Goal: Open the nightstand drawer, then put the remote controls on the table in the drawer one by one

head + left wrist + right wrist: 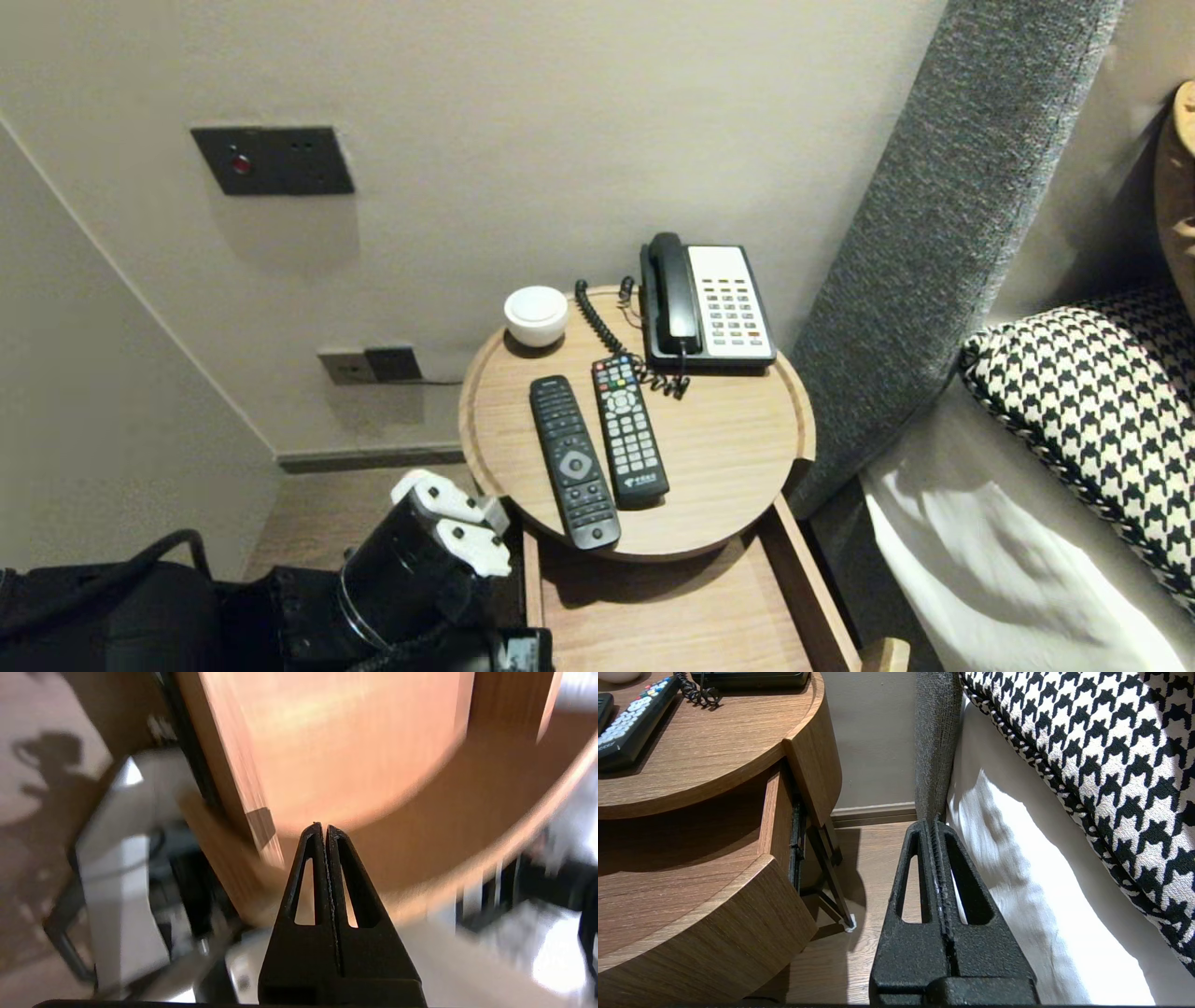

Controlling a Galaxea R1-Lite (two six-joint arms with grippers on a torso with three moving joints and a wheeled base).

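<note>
drawer (653, 616) partly hidden, pillow (1092, 401) cut off

The round wooden counter (738, 448) is bare across its right front, between the black grey-keyed remote control (629, 431) and the rim. Its back is blocked by the black-and-white desk telephone (707, 303), its coiled black cord (607, 327) and a white round bowl (536, 315). The grey fabric headboard (934, 233) crowds the right rim. Below, the open wooden drawer (653, 607) lies bare, its rear roofed by the counter.
</note>
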